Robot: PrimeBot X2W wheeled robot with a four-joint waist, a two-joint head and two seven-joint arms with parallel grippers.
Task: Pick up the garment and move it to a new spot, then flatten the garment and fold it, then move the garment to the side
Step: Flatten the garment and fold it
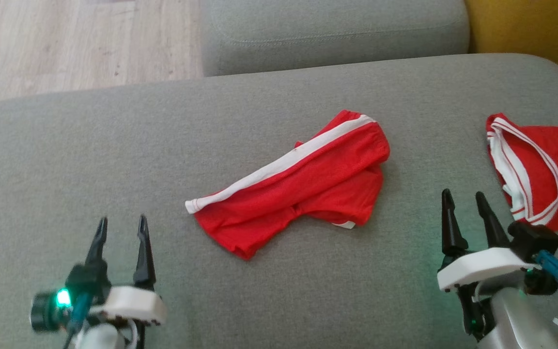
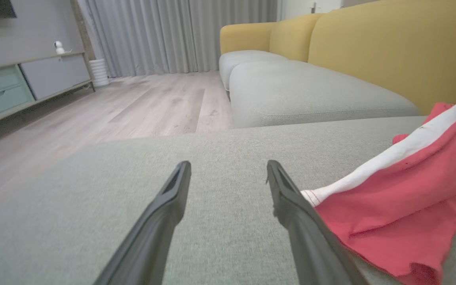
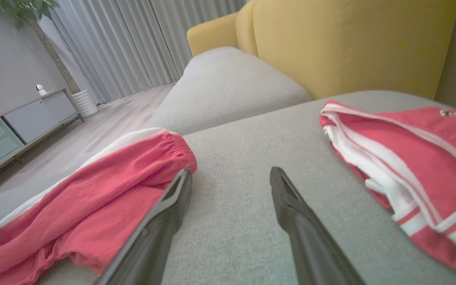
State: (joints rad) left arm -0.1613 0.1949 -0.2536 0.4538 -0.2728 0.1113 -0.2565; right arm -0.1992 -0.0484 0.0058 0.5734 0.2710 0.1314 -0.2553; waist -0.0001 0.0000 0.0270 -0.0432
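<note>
Shorts (image 1: 298, 179) lie mid cushion (image 1: 114, 145) — jersey (image 1: 540, 165) well to R, floor (image 1: 66, 43) behind L.

Grey sofa seat (image 1: 114, 145), yellow backrest (image 3: 350, 39), wooden floor (image 2: 133, 103), grey curtains (image 2: 172, 31), red-and-white jersey (image 1: 540, 165) on the seat's right.

Lettering on the red jersey (image 1: 538, 162) is cut off, unreadable

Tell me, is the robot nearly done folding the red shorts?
Not nearly. The red shorts lie loose on the grey cushion, rumpled and partly doubled over, so perhaps only the first move is done. Nothing is in hand: the left fingers and right fingers stand open and empty beside them. Flattening, folding and moving them aside look left.
</note>
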